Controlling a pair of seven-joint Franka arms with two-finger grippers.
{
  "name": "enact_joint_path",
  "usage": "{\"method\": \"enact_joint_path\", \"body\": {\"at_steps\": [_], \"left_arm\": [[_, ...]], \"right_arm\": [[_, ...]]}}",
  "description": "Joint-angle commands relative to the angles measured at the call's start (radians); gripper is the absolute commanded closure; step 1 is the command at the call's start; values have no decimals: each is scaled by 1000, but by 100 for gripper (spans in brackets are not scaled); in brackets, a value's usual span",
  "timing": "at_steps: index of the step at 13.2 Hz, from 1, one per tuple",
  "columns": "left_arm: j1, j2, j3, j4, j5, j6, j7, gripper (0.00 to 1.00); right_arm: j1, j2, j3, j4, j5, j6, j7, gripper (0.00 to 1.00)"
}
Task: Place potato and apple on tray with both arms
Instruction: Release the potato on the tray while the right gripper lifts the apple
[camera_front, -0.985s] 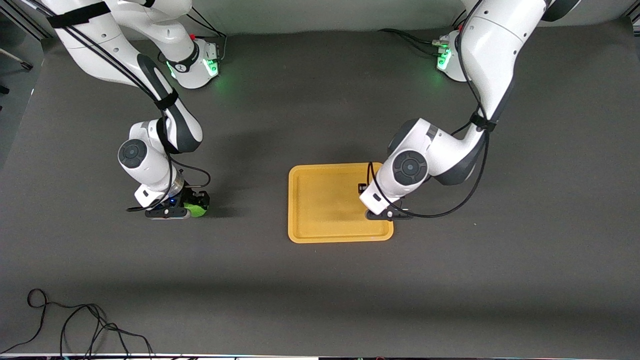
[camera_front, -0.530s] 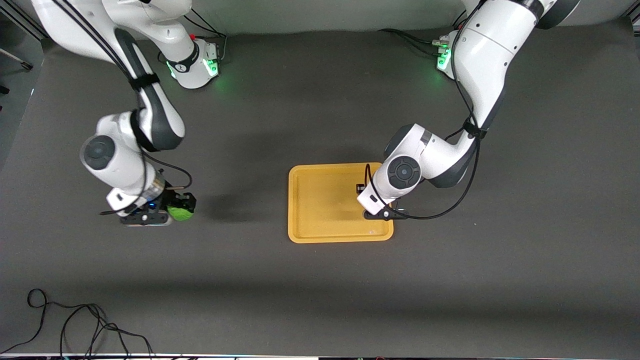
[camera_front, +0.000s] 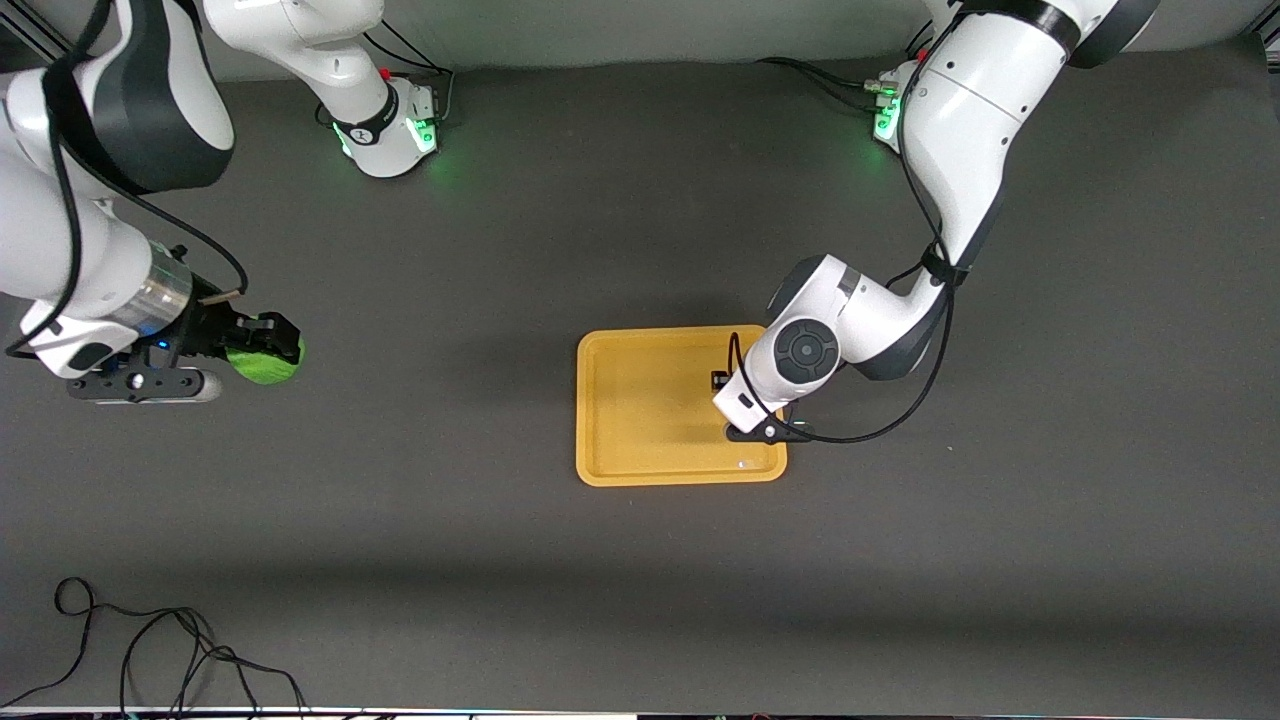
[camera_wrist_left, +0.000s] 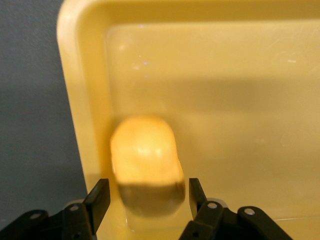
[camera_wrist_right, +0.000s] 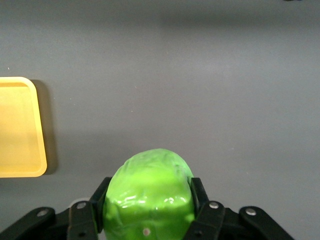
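A dark grey mat covers the table (camera_front: 560, 560). From the front, the yellow tray (camera_front: 640, 400) sits at centre; the left gripper (camera_front: 762, 418) hangs over its 3 o'clock edge. Toward the right arm's end of the table, at the tray's 9 o'clock, the right gripper (camera_front: 262, 350) is raised, clamping the green apple (camera_front: 262, 362).

In the left wrist view, the left gripper (camera_wrist_left: 148, 199) fingers open to release the potato (camera_wrist_left: 146, 161) onto the tray floor (camera_wrist_left: 240, 100) beside a rim.

In the right wrist view, the fingers (camera_wrist_right: 197, 192) pinch the apple (camera_wrist_right: 149, 195) over bare mat, the tray (camera_wrist_right: 17, 130) well apart.
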Motion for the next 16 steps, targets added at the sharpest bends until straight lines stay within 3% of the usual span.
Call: {"method": "enact_joint_path", "body": {"at_steps": [1,5,9,13,15,16], "left_arm": [[25,-54,13,27,11,-105,35,7],[179,-242,17,90,21,-282,116,1],[389,-443,17,75,34,-423,462,0],[500,-669,19,-122,34,-398,676,0],[508,-730,19,-196,34,-364,681,0],[511,-737,19,-192,34,-365,687,0]], "right_arm": [[2,31,-6,51,10,-30,-9,50],[15,51,8,105,13,-30,29,51],[241,189,8,290,12,-30,317,51],[493,428,8,558,10,-30,693,51],[593,551,7,670,7,-10,791,51],[619,600,5,677,4,28,811,51]]}}
